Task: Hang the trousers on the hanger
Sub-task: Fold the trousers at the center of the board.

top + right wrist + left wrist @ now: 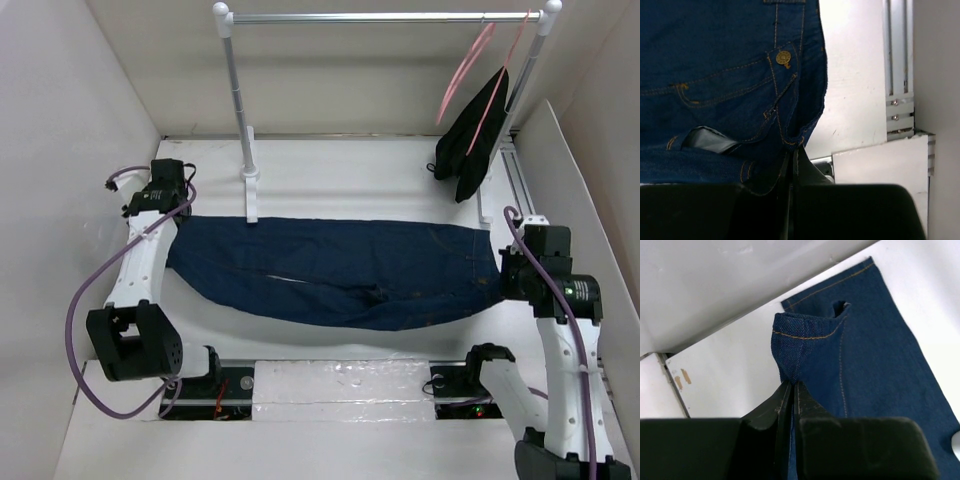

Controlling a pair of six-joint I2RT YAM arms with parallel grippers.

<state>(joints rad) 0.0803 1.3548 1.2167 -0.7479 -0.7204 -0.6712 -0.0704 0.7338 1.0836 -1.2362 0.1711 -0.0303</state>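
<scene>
The dark navy trousers (pixel 340 270) stretch across the table with their held edge lifted off it, legs to the left and waistband to the right. My left gripper (pixel 180 228) is shut on a leg hem, with the denim (pixel 865 365) pinched between its fingers (pixel 791 385). My right gripper (pixel 500 275) is shut on the waistband edge, next to the brass button (pixel 783 57), and its jaws (pixel 794 150) clamp the cloth (pixel 730 75). The empty pale-pink hanger (pixel 462 72) hangs from the rail at the top right, well beyond the trousers.
A white rack with a top rail (pixel 380 17) and a left post (pixel 240 110) stands at the back. A second pink hanger draped with a black garment (pixel 475 130) hangs next to the empty one. White walls enclose both sides.
</scene>
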